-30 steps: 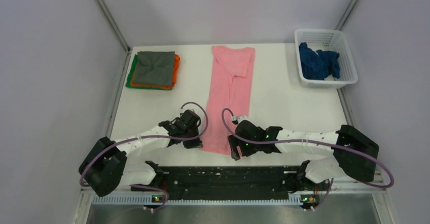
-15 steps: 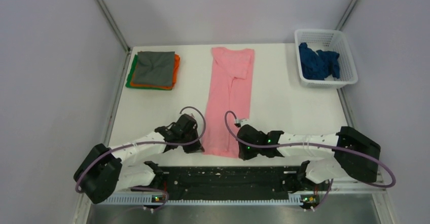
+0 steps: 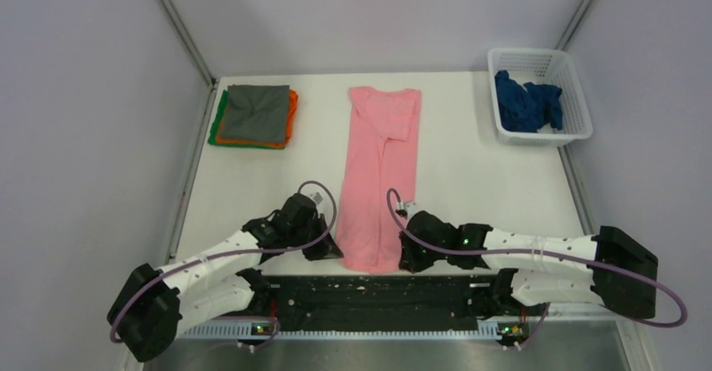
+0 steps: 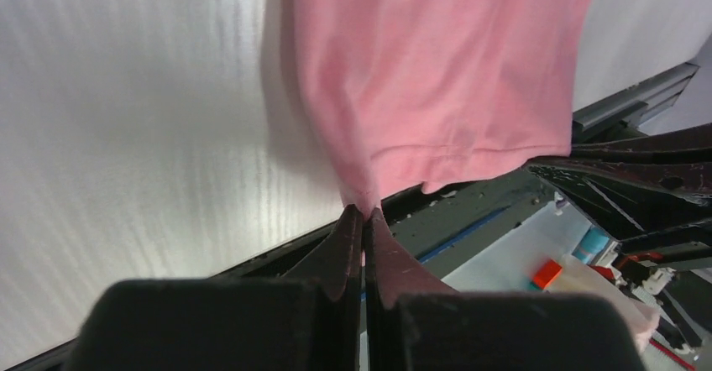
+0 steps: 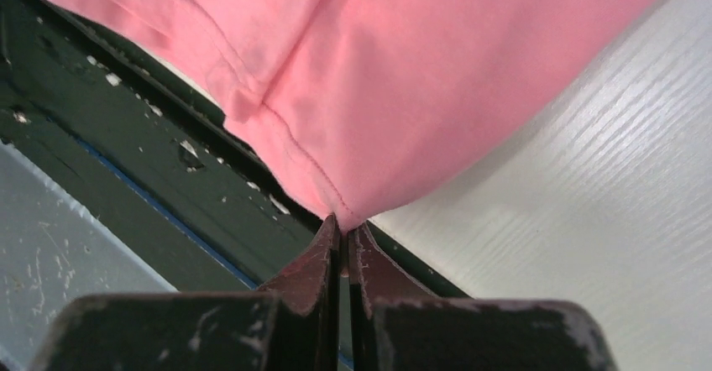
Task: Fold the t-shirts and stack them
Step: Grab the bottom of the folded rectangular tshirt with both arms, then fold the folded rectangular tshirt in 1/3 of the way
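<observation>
The light pink t-shirt [image 3: 379,169] lay lengthwise down the middle of the white worktop [image 3: 479,178], its hem over the near edge; the left pincer [image 4: 363,213] was clamped on the hem's left corner; the right pincer [image 5: 342,224] pinched its right corner; a folded stack [image 3: 256,112], grey on top, sat far left; the dark blue t-shirt [image 3: 525,102] lay crumpled in the basket [image 3: 579,128]

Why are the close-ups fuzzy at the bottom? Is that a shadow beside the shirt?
Left wrist view: the fingers sit too near the lens and blur; the shirt throws a soft shadow on the table. Right wrist view: fingers blurred, stitching crisp. Top view: evenly lit.
</observation>
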`<state>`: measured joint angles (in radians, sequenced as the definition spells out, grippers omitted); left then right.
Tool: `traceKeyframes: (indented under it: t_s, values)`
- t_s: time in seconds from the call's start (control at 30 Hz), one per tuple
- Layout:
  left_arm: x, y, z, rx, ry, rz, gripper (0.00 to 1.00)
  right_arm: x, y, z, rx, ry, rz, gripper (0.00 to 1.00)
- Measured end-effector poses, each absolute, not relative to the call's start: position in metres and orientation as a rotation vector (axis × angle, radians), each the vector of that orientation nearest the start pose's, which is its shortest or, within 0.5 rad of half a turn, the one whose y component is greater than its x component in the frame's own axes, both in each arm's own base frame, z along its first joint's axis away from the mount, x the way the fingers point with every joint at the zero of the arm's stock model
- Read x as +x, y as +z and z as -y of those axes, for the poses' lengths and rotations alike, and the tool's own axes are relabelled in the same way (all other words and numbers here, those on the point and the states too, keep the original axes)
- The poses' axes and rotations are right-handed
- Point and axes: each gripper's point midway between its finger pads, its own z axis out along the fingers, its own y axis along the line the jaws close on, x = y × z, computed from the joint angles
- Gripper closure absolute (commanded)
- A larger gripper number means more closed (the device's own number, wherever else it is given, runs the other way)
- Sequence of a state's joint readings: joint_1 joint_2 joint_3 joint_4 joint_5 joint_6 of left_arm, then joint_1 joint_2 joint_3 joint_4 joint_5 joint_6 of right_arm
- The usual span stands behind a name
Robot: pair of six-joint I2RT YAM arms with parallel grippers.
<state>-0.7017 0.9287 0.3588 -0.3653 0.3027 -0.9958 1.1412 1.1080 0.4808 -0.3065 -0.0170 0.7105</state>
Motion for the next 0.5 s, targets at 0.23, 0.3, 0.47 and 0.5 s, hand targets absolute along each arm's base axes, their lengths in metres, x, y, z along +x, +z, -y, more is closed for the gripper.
traceKeyframes:
  t_s: [0.23, 0.3, 0.47, 0.5]
  values:
    - [0.147, 0.071, 0.232, -0.194, -0.966, -2.739, 1.0, 0.122, 0.062, -0.257, -0.458, 0.699, -2.533, 1.0]
    - [0.165, 0.082, 0.24, -0.179, -0.961, -2.709, 1.0, 0.143, 0.072, -0.255, -0.388, 0.685, -2.499, 1.0]
    - [0.226, 0.102, 0.245, -0.216, -0.886, -2.617, 1.0, 0.189, 0.088, -0.25, -0.273, 0.647, -2.442, 1.0]
    - [0.239, 0.105, 0.244, -0.234, -0.87, -2.602, 1.0, 0.198, 0.09, -0.25, -0.252, 0.64, -2.438, 1.0]
